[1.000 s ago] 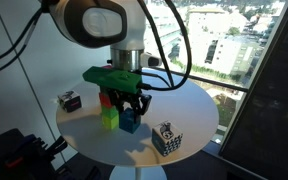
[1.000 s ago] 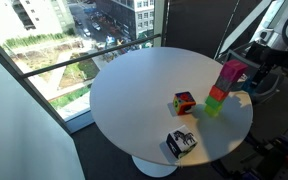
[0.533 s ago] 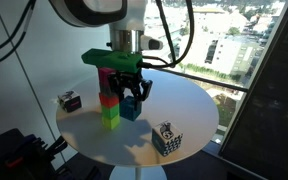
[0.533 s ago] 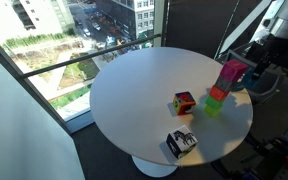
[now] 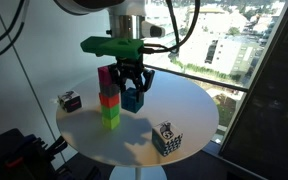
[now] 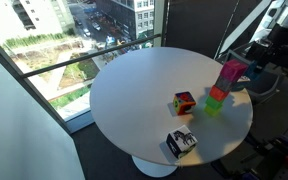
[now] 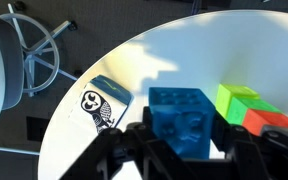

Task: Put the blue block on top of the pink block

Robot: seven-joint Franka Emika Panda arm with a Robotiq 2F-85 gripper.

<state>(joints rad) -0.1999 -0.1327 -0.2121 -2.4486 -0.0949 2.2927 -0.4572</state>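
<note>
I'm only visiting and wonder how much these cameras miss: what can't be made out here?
- Blue block: the jaws cover its sides in an exterior view.
- Beside the pink block in an exterior view, it can be only partly seen; the right edge cuts off the arm.
- Wrist view: pink block out of frame, red-orange block cut by the right edge, jaws blurred.
- Patterned cube: markings too small in an exterior view.

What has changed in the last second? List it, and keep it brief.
The tool, shut on the blue block, rose, carrying it from level with the green block to about level with the red block, beside the stack; not yet above the pink block. Unchanged: the grip, the stack, the black-and-white cube and the multicoloured cube.
</note>
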